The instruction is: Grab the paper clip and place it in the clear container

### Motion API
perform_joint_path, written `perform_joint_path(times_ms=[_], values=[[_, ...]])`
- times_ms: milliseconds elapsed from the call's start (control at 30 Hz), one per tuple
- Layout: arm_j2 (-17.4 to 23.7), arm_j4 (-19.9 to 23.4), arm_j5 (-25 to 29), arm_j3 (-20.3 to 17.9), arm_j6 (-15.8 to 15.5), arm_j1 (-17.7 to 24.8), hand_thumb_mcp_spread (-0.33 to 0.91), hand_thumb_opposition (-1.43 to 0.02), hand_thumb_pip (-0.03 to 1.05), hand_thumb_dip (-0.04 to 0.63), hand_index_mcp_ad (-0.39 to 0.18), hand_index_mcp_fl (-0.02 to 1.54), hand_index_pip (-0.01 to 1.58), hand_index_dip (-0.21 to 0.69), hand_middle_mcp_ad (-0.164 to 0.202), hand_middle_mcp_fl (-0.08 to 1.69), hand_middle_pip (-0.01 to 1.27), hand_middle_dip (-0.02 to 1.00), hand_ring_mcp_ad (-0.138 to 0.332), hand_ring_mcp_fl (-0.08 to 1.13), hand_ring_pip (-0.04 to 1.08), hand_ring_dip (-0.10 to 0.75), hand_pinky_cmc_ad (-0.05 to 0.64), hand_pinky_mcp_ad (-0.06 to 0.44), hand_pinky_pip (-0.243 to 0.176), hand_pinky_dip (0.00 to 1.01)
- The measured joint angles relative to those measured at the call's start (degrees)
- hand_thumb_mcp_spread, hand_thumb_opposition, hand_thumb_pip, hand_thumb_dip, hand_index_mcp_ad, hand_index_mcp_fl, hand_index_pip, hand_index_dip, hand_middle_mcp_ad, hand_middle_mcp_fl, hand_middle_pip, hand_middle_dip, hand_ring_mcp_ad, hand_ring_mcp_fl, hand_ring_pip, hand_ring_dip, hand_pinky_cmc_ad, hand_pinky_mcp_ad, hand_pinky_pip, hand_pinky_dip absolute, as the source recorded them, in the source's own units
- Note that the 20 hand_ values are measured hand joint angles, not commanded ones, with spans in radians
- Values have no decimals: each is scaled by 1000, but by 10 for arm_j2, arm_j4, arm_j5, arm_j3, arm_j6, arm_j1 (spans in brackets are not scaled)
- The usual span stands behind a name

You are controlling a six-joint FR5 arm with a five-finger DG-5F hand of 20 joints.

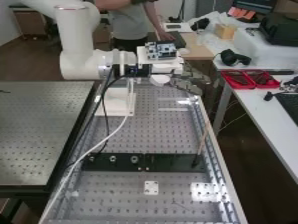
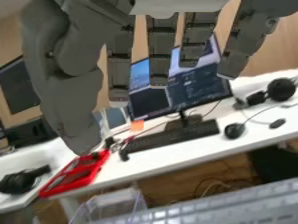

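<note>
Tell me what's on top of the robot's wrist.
A circuit board sits on a white mount at the wrist. Whatever lies directly beneath the board is covered, so I can't see it.

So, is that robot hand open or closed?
Open: on the hand, the fingers hang fairly straight and spaced apart, not curled round anything.

In the high view, the perforated bench (image 1: 166, 132) leaves open room above its middle, between the cables and a thin stick. The white cable (image 1: 100, 145) and black cables (image 1: 106, 131) obstruct the view's left side; the stick (image 1: 203, 142) rises at the right. A low black strip (image 1: 166, 162) crosses beneath. In the wrist view, the container's walls (image 2: 112, 204) are an obstacle.
</note>
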Motion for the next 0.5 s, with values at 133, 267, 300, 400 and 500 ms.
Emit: perform_joint_path(times_ms=[133, 267, 300, 400, 500], values=[[50, 7, 39, -25, -15, -21, 456, -810, 478, 272, -162, 403, 262, 168, 40, 260, 120, 188, 87, 47, 120, 87, 330, 278, 51, 188], [83, 1, 74, -41, -34, -40, 456, -808, 478, 272, -162, 457, 182, 175, 42, 246, 120, 188, 86, 37, 117, 87, 328, 281, 52, 194], [88, -3, 80, -44, -41, -44, 456, -808, 478, 272, -161, 456, 173, 192, 45, 246, 124, 188, 87, 37, 117, 87, 328, 279, 45, 194], [96, -15, 87, -47, -57, -52, 456, -808, 478, 272, -155, 457, 150, 215, 45, 243, 120, 188, 87, 37, 117, 87, 347, 279, 33, 188], [99, -24, 86, -47, -61, -56, 440, -808, 478, 272, -155, 459, 133, 215, 45, 243, 120, 188, 87, 38, 117, 87, 351, 290, 33, 188]])
